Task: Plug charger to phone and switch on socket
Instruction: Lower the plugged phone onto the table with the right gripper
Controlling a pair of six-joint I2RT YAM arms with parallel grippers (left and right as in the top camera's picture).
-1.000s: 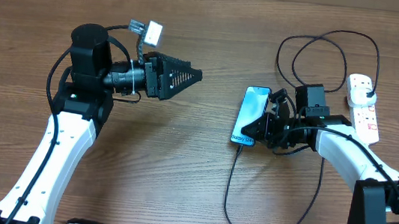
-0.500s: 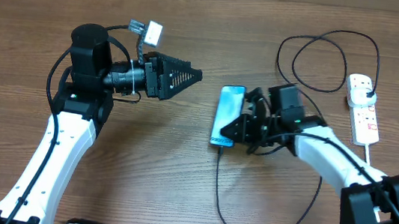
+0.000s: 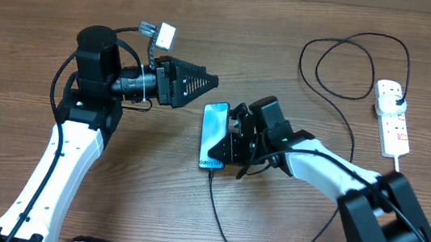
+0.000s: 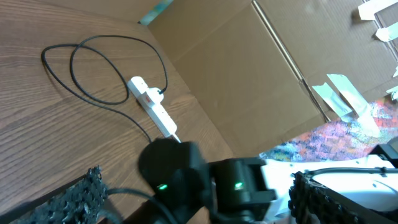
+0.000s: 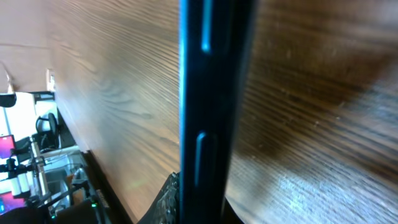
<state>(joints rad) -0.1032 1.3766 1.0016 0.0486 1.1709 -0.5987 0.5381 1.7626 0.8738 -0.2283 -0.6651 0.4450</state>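
Observation:
The phone (image 3: 213,134), light blue screen up, is held by its right edge in my right gripper (image 3: 230,139), which is shut on it near the table's middle. The right wrist view shows the phone's dark edge (image 5: 214,93) close up between the fingers. The charger's thin black cable (image 3: 220,227) runs from the phone's bottom end, loops along the front and back right, and ends in a black plug (image 3: 398,95) seated in the white socket strip (image 3: 391,117). The strip also shows in the left wrist view (image 4: 152,106). My left gripper (image 3: 204,81) is open, empty, just up-left of the phone.
Cable loops (image 3: 352,67) lie at the back right beside the strip. A small white camera (image 3: 156,30) sits on my left wrist. In the left wrist view a cardboard wall (image 4: 249,81) stands past the table's far edge.
My right gripper has carried the phone leftward across the table, from just right of the middle to the middle, dragging the cable with it. The left arm has not moved.

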